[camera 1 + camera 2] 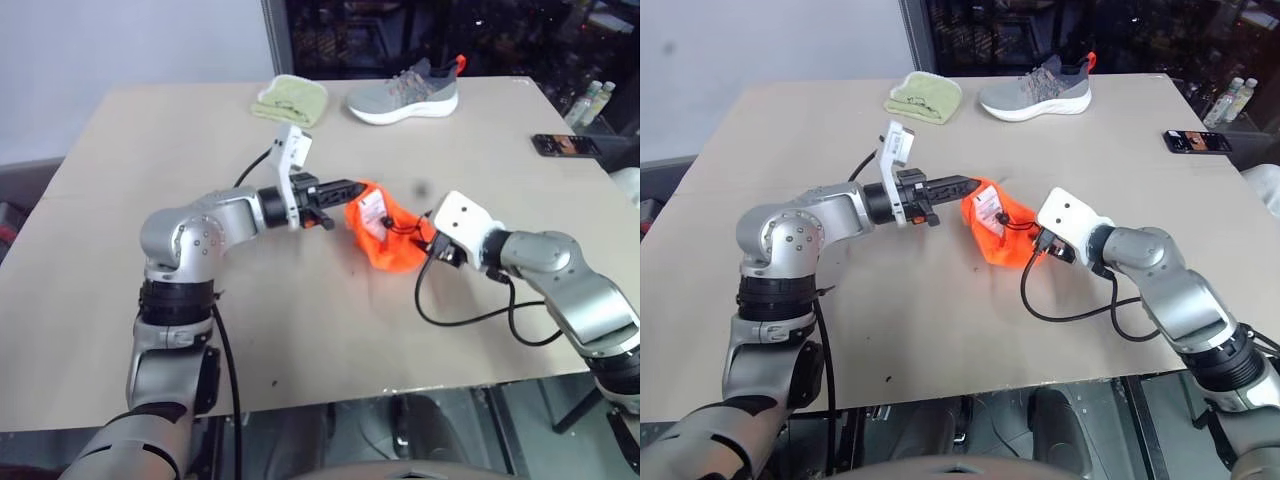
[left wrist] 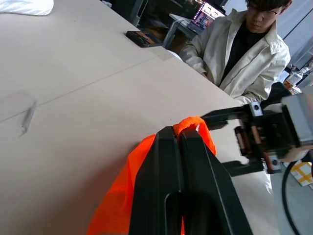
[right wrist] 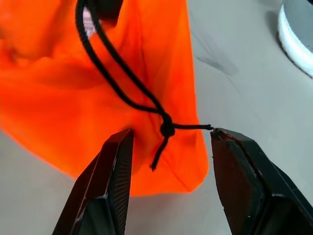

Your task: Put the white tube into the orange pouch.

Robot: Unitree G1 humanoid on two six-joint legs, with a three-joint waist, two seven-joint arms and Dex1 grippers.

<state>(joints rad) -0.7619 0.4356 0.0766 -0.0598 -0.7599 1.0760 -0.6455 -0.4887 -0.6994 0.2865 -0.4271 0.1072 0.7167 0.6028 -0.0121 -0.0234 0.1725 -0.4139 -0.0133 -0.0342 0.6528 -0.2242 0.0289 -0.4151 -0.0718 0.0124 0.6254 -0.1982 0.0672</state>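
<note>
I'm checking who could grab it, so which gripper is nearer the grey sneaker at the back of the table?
Left. The left gripper, shut on the orange pouch, sits closer to the grey sneaker. The right gripper, jaws open at the pouch's other side, is farther toward the table's near edge.

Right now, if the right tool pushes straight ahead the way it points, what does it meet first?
Probably the black drawstring knot hanging between its open fingers, then the orange pouch right behind it. The left tool pinches the pouch's far edge. Depth is uncertain.
</note>
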